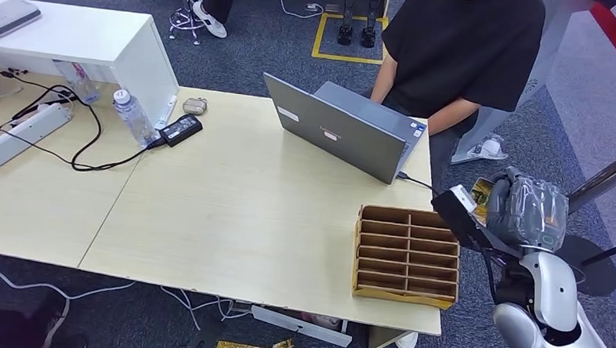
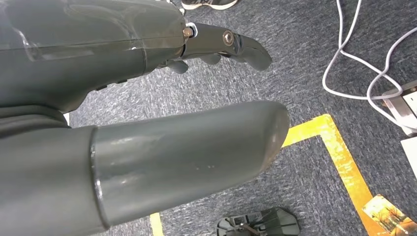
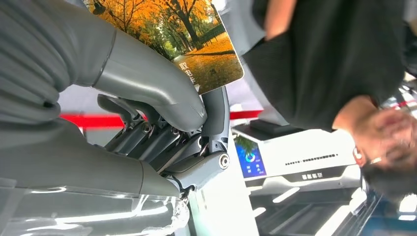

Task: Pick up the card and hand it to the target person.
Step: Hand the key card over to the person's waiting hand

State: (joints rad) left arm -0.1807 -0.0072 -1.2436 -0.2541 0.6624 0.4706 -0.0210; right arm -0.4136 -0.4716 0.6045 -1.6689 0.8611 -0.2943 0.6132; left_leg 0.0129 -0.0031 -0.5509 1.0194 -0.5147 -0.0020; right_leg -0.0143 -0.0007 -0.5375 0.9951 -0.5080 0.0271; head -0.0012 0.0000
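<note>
**Card pinched in your right hand, raised beside the seated person**

Head view: your right hand (image 1: 527, 211) is lifted off the right end of the surface (image 1: 232, 218), just past the wooden slotted organiser (image 1: 407, 255) that stands at the near right corner. A sliver of the card (image 1: 482, 194) shows at the hand's far side, yellow and orange. The person (image 1: 459, 51) in a black shirt sits at the far side of the surface, right behind an open grey laptop (image 1: 346, 128), with the raised hand near their elbow. On the left part of the surface you have a water bottle (image 1: 132, 117), a black power adapter (image 1: 180, 128) with its cable, and a white power strip (image 1: 20, 134).

Left wrist view: your left hand (image 2: 147, 123) hangs over dark blue carpet (image 2: 305, 64) marked with yellow tape (image 2: 339, 152). The thumb lies straight, the darker fingers (image 2: 231, 44) are spread away from it, and nothing is in the hand, so it is released. White cables (image 2: 354, 59) lie on the carpet beyond it.

Right wrist view: your right hand grips the card (image 3: 196, 44), which carries a picture of autumn trees and some printed characters. The thumb (image 3: 152, 83) presses one face and a dark finger backs the other side. Behind the card is the person's black shirt (image 3: 334, 54)
</note>
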